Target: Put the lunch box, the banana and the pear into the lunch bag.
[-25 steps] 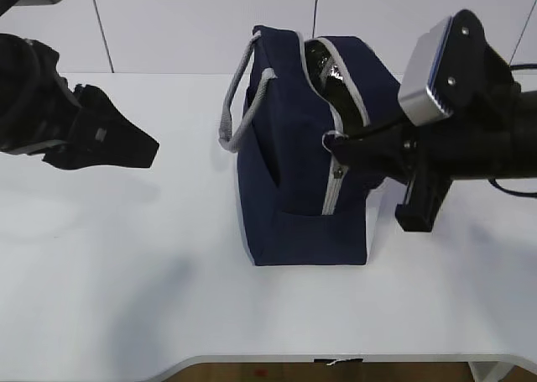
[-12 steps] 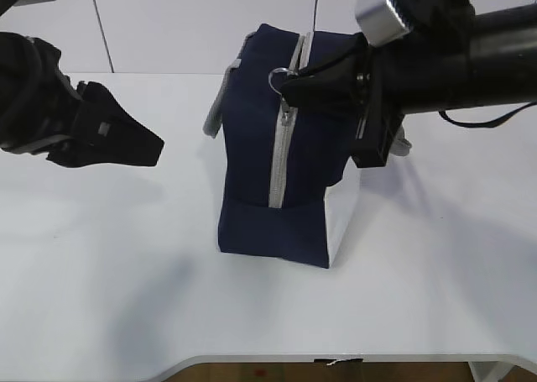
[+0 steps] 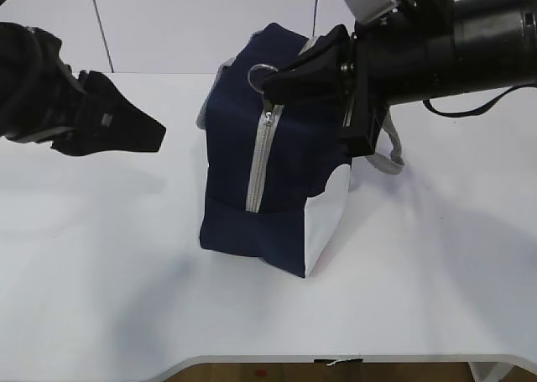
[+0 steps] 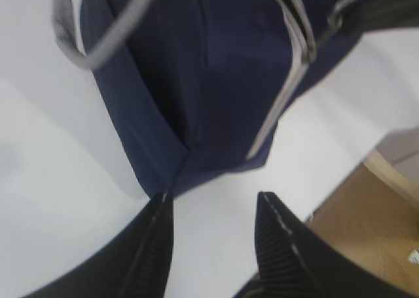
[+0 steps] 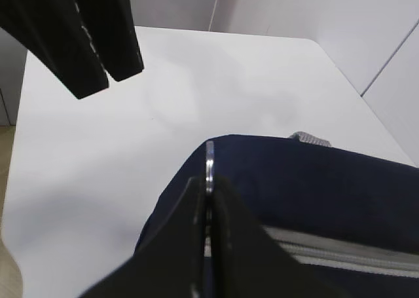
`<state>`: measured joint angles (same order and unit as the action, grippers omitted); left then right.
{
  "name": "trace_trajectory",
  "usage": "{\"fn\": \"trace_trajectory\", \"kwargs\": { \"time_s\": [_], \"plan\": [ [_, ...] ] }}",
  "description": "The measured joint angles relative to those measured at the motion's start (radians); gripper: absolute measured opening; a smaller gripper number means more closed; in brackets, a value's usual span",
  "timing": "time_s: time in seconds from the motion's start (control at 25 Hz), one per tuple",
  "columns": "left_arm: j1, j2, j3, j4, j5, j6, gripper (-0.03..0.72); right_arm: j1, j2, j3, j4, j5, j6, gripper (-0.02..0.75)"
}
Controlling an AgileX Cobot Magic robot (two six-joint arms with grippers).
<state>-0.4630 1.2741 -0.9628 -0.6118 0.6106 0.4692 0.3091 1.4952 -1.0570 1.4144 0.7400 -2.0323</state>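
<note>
The navy-blue lunch bag (image 3: pixel 235 180) stands on the white table, tilted, its grey zipper strip (image 3: pixel 258 159) running up the near face. My right gripper (image 3: pixel 270 81) is shut on the metal ring pull (image 3: pixel 261 73) at the bag's top; the ring pull also shows between the fingers in the right wrist view (image 5: pixel 209 164). My left gripper (image 3: pixel 155 134) hangs left of the bag, apart from it, open and empty; in the left wrist view (image 4: pixel 213 203) the bag (image 4: pixel 216 69) lies just ahead. The lunch box, banana and pear are out of view.
A grey webbing handle (image 3: pixel 390 151) hangs behind the bag on the right. The table's front edge (image 3: pixel 336 361) runs along the bottom. In the left wrist view the table edge and brown floor (image 4: pixel 386 206) show at right.
My right gripper has pulled the ring pull leftward along the bag's top; the opening seen a second ago has closed and the bag has slid and tipped left. The left gripper has stayed put.
</note>
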Motion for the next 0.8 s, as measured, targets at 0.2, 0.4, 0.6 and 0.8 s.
{"fn": "trace_trajectory", "kwargs": {
  "time_s": [0.2,0.4,0.6,0.8],
  "plan": [
    [0.000,0.004,0.001,-0.033,-0.045,0.054,0.319,0.000,0.016,-0.002,0.037,-0.023,0.002,0.006],
    [-0.004,0.046,0.002,-0.085,-0.098,0.155,0.342,0.000,0.042,-0.002,0.097,-0.028,0.002,0.006],
    [-0.004,0.123,0.002,-0.131,-0.158,0.207,0.346,0.000,0.044,-0.002,0.131,-0.032,0.000,0.006],
    [-0.004,0.186,0.002,-0.276,-0.201,0.353,0.346,0.000,0.044,-0.002,0.140,-0.043,-0.006,0.006]
  ]
}}
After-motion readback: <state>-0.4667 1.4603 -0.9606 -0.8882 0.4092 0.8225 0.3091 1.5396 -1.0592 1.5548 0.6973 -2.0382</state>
